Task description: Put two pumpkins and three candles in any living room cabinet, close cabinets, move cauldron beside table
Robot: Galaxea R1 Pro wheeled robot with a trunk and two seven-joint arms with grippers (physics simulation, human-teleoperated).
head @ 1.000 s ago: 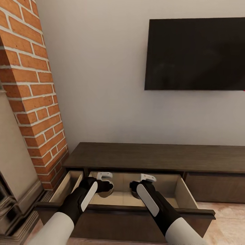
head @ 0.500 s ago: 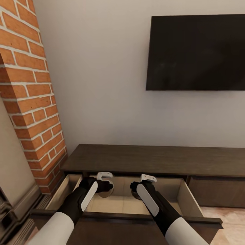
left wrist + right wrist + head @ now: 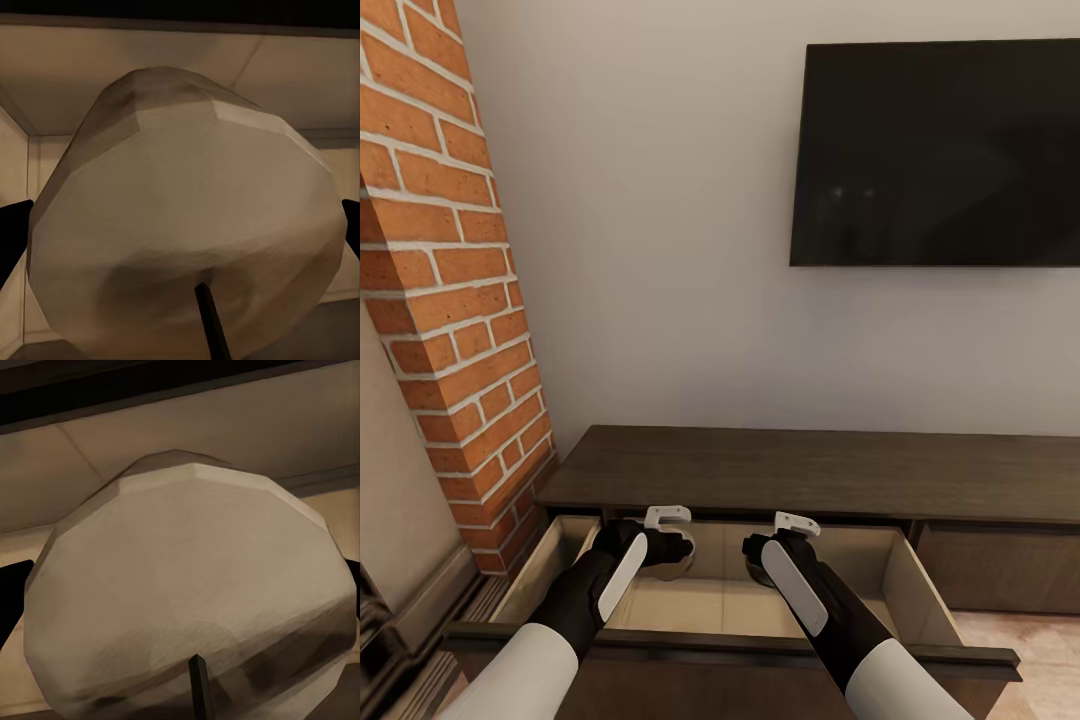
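Standing open: one pull-out drawer (image 3: 900,585) of the low dark-brown cabinet (image 3: 810,470), light wooden interior showing, below a wall-mounted black screen (image 3: 938,152).
- Left end effector (image 3: 678,548): above the drawer, clamped on a grey-beige candle (image 3: 187,232), wick end toward the wrist camera, dark fingers (image 3: 13,232) at both flanks.
- Right end effector (image 3: 758,555): above the same drawer, clamped on a second candle (image 3: 191,607), well apart from the first.
- Brick column (image 3: 450,290): beside the cabinet's left end.

No readable text, label, brand, number or sign appeared anywhere; the black wall screen (image 3: 938,152) at the upper right of the frame was blank.
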